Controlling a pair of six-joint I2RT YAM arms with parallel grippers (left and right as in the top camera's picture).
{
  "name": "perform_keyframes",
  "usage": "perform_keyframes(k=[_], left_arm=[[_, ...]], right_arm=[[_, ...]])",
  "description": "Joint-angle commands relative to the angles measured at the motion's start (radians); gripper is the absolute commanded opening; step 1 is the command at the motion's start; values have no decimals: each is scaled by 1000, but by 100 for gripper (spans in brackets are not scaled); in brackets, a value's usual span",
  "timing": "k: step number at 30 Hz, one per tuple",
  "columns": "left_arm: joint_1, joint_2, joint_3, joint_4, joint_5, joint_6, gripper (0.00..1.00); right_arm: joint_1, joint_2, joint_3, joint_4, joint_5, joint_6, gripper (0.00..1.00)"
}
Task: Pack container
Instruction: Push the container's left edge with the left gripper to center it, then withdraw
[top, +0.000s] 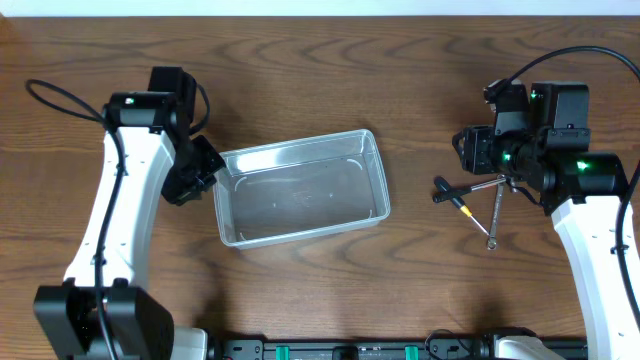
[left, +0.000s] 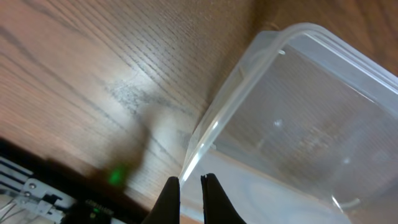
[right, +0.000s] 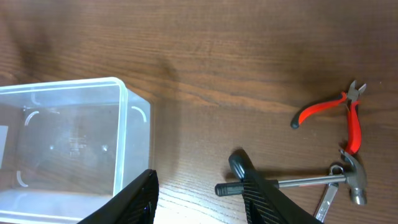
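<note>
Where the wood-grain table (top: 330, 60) is viewed from overhead, the container (top: 300, 190) lies near its centre, slightly rotated, open side up. It is a clear plastic rectangular bin with rounded corners and a rimmed edge, and nothing shows inside it.

The left gripper (left: 189, 186) sits at the container's left short end. Its dark, tapered fingers (left: 169, 198) stand close together with only a narrow gap. The translucent rim runs down to that gap; whether the fingers pinch the rim cannot be told.

The right gripper (right: 199, 196) hangs over the table to the right of the container, well apart from it. Its black fingers (right: 134, 199) are partly open with nothing between them.

A small hammer (right: 298, 182) lies just beside the right finger, with a black ribbed grip, a bare metal shaft and a polished head. Beyond its head lie side cutters (right: 339, 115) with smooth red handles. A flat metal wrench (right: 326, 200) lies under the hammer's head end. In the overhead view a black-handled tool (top: 455, 200) lies next to the hammer; its kind cannot be told.
</note>
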Motion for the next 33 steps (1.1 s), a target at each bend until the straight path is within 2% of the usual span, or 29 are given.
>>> perform_keyframes(k=[1, 11, 15, 20, 23, 29, 33], left_arm=[[7, 46, -26, 19, -3, -29, 6], [50, 209, -27, 71, 5, -23, 6], [32, 251, -27, 167, 121, 80, 6], [26, 254, -21, 317, 198, 112, 6], [26, 254, -12, 352, 202, 120, 6], [29, 253, 11, 372, 202, 259, 6], [31, 209, 32, 304, 90, 294, 6]], right_arm=[[8, -4, 18, -12, 4, -27, 47], [8, -4, 18, -43, 18, -39, 47], [8, -4, 18, -42, 26, -39, 47], [8, -4, 18, -41, 26, -39, 47], [8, -4, 18, -42, 26, -42, 47], [8, -4, 18, -42, 26, -42, 47], [8, -4, 18, -45, 26, -44, 47]])
